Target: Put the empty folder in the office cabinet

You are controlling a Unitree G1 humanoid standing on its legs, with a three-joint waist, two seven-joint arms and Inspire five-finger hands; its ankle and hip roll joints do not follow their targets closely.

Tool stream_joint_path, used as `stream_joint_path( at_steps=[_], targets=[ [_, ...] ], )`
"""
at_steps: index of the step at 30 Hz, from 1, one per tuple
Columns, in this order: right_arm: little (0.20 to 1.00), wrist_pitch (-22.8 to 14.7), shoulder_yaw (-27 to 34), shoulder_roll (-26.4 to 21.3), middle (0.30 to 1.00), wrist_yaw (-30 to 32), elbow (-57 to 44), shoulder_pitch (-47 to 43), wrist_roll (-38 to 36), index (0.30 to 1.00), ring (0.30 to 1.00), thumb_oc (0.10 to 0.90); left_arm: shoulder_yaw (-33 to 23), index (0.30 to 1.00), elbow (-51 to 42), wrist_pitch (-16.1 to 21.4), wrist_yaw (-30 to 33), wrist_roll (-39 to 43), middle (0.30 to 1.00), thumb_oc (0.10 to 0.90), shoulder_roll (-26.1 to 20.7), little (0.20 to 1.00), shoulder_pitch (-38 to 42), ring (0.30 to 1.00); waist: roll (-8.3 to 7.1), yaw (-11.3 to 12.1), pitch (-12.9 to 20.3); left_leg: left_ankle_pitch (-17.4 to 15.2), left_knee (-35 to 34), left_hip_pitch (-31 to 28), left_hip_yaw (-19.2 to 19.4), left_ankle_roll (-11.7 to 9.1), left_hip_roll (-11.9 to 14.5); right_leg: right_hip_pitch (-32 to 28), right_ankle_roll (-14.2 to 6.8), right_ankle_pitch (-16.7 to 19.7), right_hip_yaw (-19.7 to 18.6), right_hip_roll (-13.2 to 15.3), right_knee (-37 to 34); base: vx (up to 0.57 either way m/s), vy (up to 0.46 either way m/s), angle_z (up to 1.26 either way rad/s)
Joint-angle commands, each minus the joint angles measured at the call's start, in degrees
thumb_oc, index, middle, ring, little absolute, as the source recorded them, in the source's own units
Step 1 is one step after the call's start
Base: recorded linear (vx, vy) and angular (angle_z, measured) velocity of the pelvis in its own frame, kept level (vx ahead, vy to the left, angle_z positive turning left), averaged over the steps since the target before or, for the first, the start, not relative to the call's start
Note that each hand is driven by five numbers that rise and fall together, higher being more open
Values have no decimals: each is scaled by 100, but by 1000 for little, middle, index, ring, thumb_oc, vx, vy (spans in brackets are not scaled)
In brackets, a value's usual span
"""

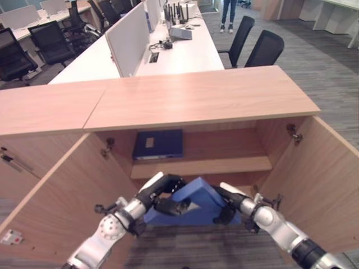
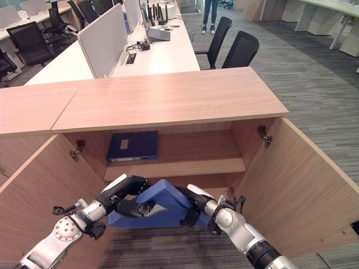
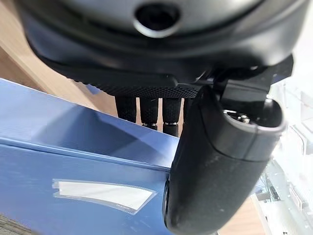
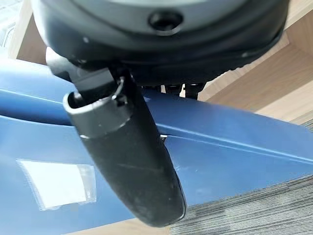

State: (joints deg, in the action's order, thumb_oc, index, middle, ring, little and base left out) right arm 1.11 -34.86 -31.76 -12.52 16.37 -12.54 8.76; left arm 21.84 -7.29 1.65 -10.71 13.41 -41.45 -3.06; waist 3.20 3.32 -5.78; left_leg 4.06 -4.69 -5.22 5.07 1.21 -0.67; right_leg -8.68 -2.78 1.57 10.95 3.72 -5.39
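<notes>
A light blue folder (image 1: 199,194) stands tilted at the mouth of the cabinet's lower compartment, its spine with a white label (image 3: 98,195) facing me. My left hand (image 1: 161,191) is shut on its left end, fingers over the top edge and thumb (image 3: 215,166) on the spine. At the right end my right hand (image 1: 230,203) is still open, with its thumb (image 4: 127,156) in front of the blue face (image 4: 234,142). The wooden office cabinet (image 1: 196,95) has both doors swung open. Its upper shelf (image 1: 224,166) carries a dark blue folder (image 1: 158,144) lying flat at the left.
The left door (image 1: 61,196) and right door (image 1: 322,179) flank my arms. Beyond the cabinet top are white desks (image 1: 179,53) with a divider screen, black office chairs (image 1: 263,47), and a person standing far back (image 1: 228,14). Grey carpet (image 1: 331,67) lies to the right.
</notes>
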Motion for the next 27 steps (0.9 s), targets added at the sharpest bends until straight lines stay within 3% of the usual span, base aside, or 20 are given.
stream_joint_path(
  at_steps=[1,7,8,9,10,27],
  targets=[
    [900,-569,-475,456,900,-101,-232,-913,-231,900,900,800,323,300,-967,903,-114,976,300,400,262,300,1085,300,-334,-14,241,-864,-31,-231,-281,-241,-13,-158,-388,-314,424,375,39,0,0,0],
    [900,-550,-671,614,900,-251,-45,-905,-295,900,900,800,280,300,-1127,969,-67,798,300,400,213,300,1220,300,-351,11,247,-869,-31,-253,-291,-246,-13,-175,-388,-327,430,370,39,0,0,0],
    [865,-534,-690,622,865,-283,-46,-901,-320,865,865,776,263,300,-1160,979,-52,754,300,400,194,300,1243,300,-355,13,252,-867,-31,-256,-294,-247,-12,-180,-388,-329,435,369,39,0,0,0],
    [331,-522,-719,637,331,-321,-55,-889,-329,331,331,420,258,300,-1190,988,-53,748,300,400,198,300,1263,300,-359,17,255,-867,-31,-258,-296,-249,-11,-184,-389,-334,442,370,39,0,0,0],
    [300,-519,-752,655,300,-335,-7,-871,-327,300,300,400,256,300,-1204,992,-52,766,300,400,213,300,1277,300,-359,23,254,-866,-31,-260,-296,-253,-10,-189,-389,-337,445,370,39,0,0,0],
    [300,-488,208,992,300,295,319,412,-855,300,300,400,354,300,-888,626,-335,2310,300,400,664,300,781,300,-306,-183,222,-873,-31,-279,-220,-240,14,-187,-375,-332,395,340,39,-1,-2,0]
  ],
)
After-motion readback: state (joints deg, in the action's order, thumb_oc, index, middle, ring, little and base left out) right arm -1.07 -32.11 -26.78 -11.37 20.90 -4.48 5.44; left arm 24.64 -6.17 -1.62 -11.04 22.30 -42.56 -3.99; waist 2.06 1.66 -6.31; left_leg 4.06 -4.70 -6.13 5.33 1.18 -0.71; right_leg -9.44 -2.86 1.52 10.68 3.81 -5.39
